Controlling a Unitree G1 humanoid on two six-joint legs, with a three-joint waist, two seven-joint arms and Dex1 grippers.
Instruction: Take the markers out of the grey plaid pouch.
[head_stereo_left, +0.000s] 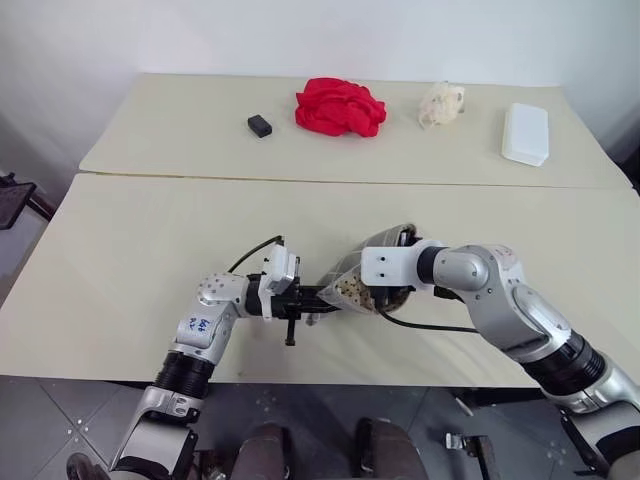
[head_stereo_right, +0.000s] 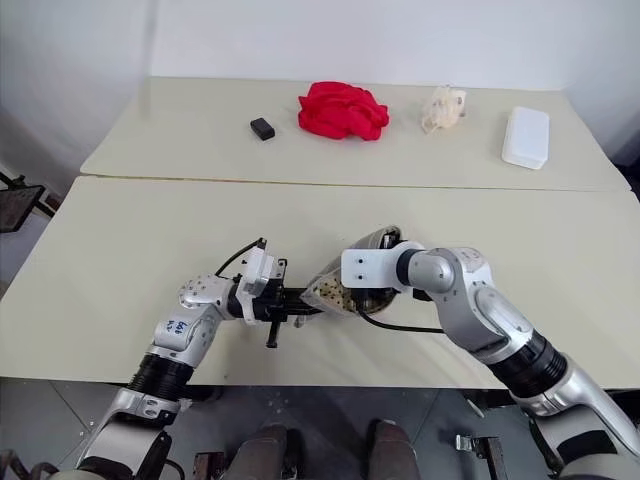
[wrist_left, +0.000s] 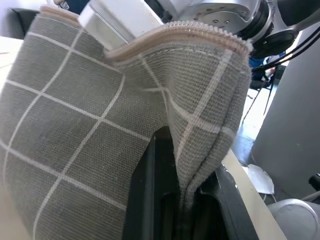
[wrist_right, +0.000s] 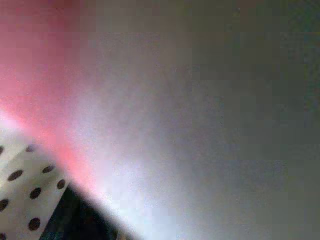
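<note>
1. The left claw (head_stereo_left: 305, 301) is clamped shut on one end of the flat grey fabric pouch with thin white grid lines (head_stereo_left: 345, 285). In the left wrist view a fold of the plaid cloth (wrist_left: 200, 150) is pinched between the two black fingers (wrist_left: 145, 200).
2. The pouch hangs in the air between the two claws, above the near part of the pale beige table (head_stereo_left: 130, 260). From the left claw it runs away toward the right claw.
3. Its long axis lies roughly level, rising a little from the pinched end to the open mouth. The mouth points at the right arm and shows a light lining with dark dots (head_stereo_right: 335, 292).
4. The right claw (head_stereo_left: 385, 290) is at the mouth and looks to be partly inside it. How wide its fingers stand I cannot tell, nor whether it holds anything. The right wrist view gives only a close pink-and-grey blur with a patch of dotted lining (wrist_right: 25, 200).
5. The step in hand, as I judge it, is reaching in for a marker. No marker is visible.
6. To do it well, the left claw should keep its pinch firm and the pouch steady, so the mouth does not sag or close.
7. The right claw should go in along the long axis, not across it, and close only on a marker, not on lining.
8. The pull should be straight back along the same line; a sideways tug could drag the cloth from the left claw.
</note>
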